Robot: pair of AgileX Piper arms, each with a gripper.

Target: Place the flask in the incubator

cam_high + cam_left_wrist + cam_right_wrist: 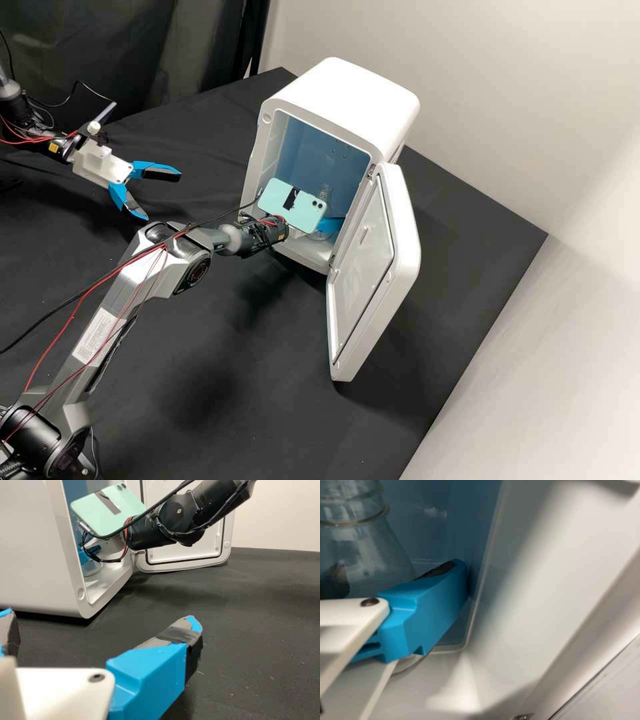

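**Right gripper.** The right gripper (390,577) is closed about the flask (365,555). One blue finger (420,610) lies with its dark pad against the lower glass wall. A dark shape seen through the glass on the far side appears to be the other pad. The flask is clear glass with a conical body. It stands upright inside the incubator (347,100), against the blue lining and near the inner side wall. Whether its base rests on the chamber floor cannot be told.

**Right arm.** In the high view this arm enters from 7 o'clock and runs to the incubator's mouth. A mint-green phone (293,203) is mounted on its wrist, lying flat across the opening.

**Incubator.** It is a white box with rounded corners, standing upright on the black bench (233,347) toward 1 o'clock of the bench's middle. Its door (380,267) is swung fully open and hangs at the 4 o'clock side of the opening.

**Left gripper.** The left gripper (159,193) hangs above the bench at 9 o'clock of the incubator, well apart from it. Its jaws are spread wide with nothing between them. Its fingers (157,170) point toward the incubator's open front.
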